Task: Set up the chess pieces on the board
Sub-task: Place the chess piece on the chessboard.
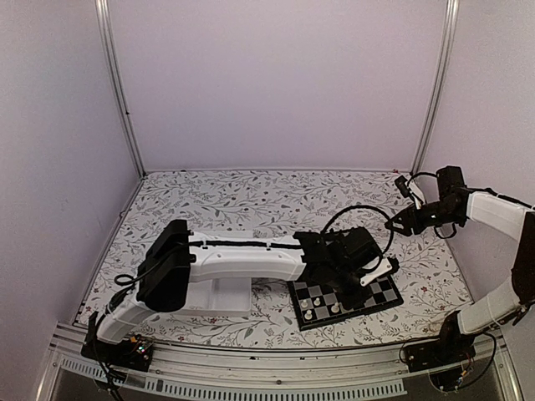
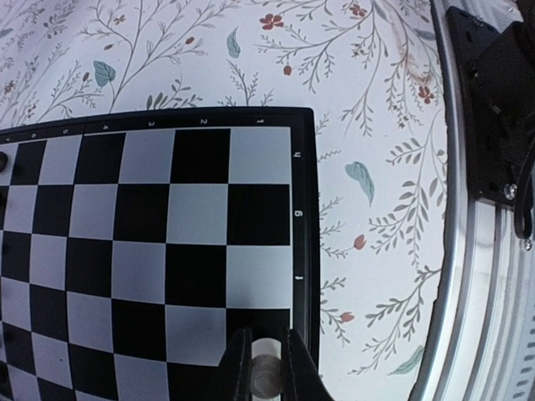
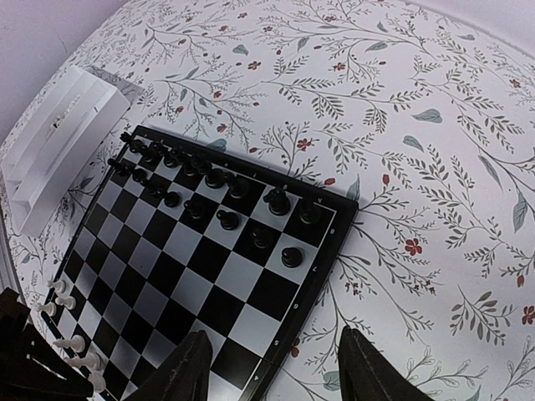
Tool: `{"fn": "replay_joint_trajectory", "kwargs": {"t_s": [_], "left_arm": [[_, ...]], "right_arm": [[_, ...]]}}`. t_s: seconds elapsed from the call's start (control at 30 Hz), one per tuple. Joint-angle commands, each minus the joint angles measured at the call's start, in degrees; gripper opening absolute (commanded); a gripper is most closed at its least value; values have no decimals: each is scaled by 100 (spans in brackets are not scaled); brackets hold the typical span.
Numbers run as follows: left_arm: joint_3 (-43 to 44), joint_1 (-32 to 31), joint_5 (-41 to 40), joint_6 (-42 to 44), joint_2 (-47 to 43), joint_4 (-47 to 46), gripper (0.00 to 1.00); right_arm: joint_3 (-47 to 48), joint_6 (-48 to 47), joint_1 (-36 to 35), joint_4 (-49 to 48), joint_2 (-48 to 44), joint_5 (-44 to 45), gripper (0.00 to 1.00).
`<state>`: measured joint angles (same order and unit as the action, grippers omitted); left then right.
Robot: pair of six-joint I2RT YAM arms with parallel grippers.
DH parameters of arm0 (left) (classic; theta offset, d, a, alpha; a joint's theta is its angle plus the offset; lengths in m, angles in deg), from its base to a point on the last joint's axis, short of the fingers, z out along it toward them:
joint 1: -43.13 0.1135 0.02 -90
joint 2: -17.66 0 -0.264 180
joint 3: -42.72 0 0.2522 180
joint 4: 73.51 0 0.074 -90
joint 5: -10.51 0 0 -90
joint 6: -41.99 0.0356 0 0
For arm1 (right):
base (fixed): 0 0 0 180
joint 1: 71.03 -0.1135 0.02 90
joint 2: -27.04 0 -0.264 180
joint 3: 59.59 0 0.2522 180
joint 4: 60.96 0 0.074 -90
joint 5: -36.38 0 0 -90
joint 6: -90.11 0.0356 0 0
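The board [image 1: 386, 292] lies right of centre, near the table's front edge. My left gripper [image 1: 372, 280] reaches low over it and is shut on a cream-white chess piece [image 2: 266, 374]. In the left wrist view the left gripper [image 2: 267, 376] holds this piece over a dark square by the board's [image 2: 201, 217] bordered edge. Black pieces [image 3: 216, 177] stand in two rows along the far side of the board [image 3: 209, 276], and white pieces [image 3: 75, 342] stand at its near left edge. My right gripper [image 1: 399, 222] hangs high to the right, and in its own view the right gripper [image 3: 276, 372] is open and empty.
A white compartment tray [image 3: 58, 142] sits beside the board's left side, partly under the left arm [image 1: 242, 263] in the top view. Floral cloth [image 1: 251, 200] covers the table. A metal rail [image 2: 485, 276] runs along the table's near edge.
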<state>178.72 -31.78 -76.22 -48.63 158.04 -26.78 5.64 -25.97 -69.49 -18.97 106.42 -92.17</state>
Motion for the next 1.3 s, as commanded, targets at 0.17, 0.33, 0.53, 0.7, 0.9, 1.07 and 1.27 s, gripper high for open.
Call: {"fn": "replay_joint_trajectory", "kwargs": {"t_s": [0.17,0.33,0.53,0.7,0.9,1.07,1.27], "left_arm": [[167,-78,-168,-96,174,29,6],[165,-76,-134,-122,222,26,7],[161,-77,-141,-129,265,-31,8],[153,-80,-143,-144,291,-40,10],[159,-76,-148,-165,325,-49,13],[166,-78,-126,-203,322,-108,18],[164,-88,-302,-237,171,-91,32]], "right_arm": [[-13,3,13,-24,104,-135,55],[4,-10,13,-8,147,-160,55],[4,-16,13,10,173,-196,55],[13,-26,13,20,204,-230,55],[31,-44,13,51,255,-267,55],[31,-54,14,62,237,-274,55],[31,-62,13,85,229,-328,56]]}}
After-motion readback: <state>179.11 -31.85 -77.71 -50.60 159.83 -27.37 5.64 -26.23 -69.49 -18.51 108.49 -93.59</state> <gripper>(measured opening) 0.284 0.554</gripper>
